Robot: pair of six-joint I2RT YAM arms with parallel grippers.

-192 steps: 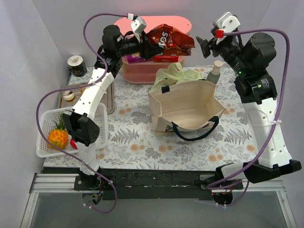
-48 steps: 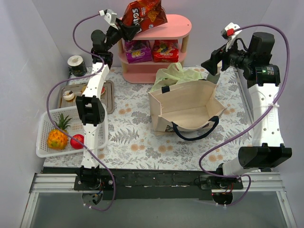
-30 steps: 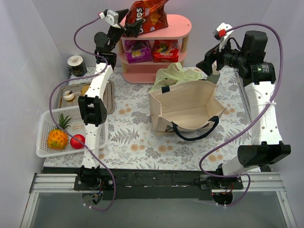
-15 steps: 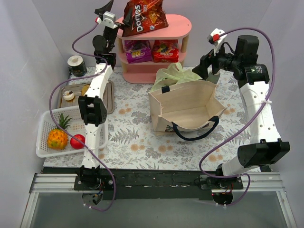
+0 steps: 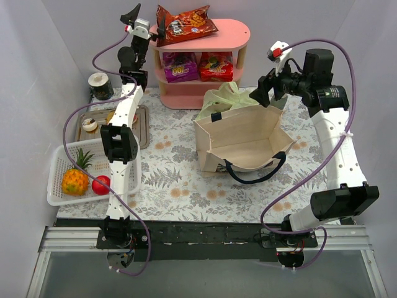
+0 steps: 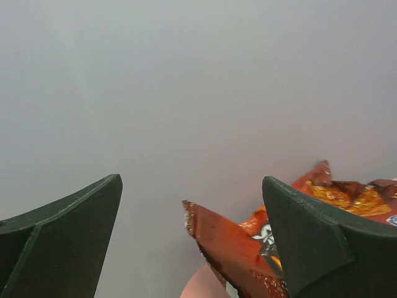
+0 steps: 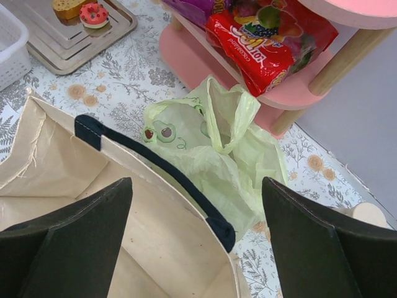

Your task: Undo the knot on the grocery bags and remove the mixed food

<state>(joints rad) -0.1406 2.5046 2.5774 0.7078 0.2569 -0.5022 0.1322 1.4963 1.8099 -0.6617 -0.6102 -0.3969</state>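
Floral-printed surface (image 5: 173, 180) carries the pale green plastic bag (image 7: 214, 155), slumped between the back wall of the beige tote (image 7: 93, 186) and the foot of the pink shelf (image 5: 231, 32). Its handle loops (image 7: 231, 112) stand up toward the shelf; whether they are tied I cannot tell. The right tool (image 5: 270, 93) hovers high up, short of the bag, jaws wide apart and empty, so the right arm is far nearer. The tote's navy strap (image 7: 89, 127) runs along the bag's near side and could snag. The left tool (image 5: 147, 18), jaws apart, sits up at the shelf top beside a red snack packet (image 5: 185, 23), well apart from the bag.
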